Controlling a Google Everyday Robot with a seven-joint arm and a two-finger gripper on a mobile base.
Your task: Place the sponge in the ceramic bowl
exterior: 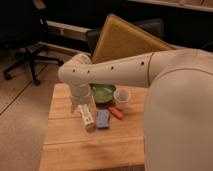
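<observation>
Jaws of the gripper (80,103) cannot be told open or closed: the wrist hangs down from the arm's bend and its lower end blurs into what lies beneath. The gripper hangs over the back left part of the table (65,147), just left of the bowl (102,94) and right above the far end of the tube (87,116). Whether it touches the tube I cannot tell.

Camera view: the arm (115,70), white and thick, reaches from the right edge across to the left, then turns down at an elbow. The sponge (103,119) lies flat on the wood, just right of the tube and alongside it, in front of the bowl and apart from it. The bowl stands upright behind, its far rim hidden by the arm. A cup (121,96) stands just right of the bowl. An orange-red object (116,112) lies between cup and sponge, near the sponge's right side. Behind the table a yellow board (125,40) leans tilted, and a black chair (27,50) stands on the floor at the left.
</observation>
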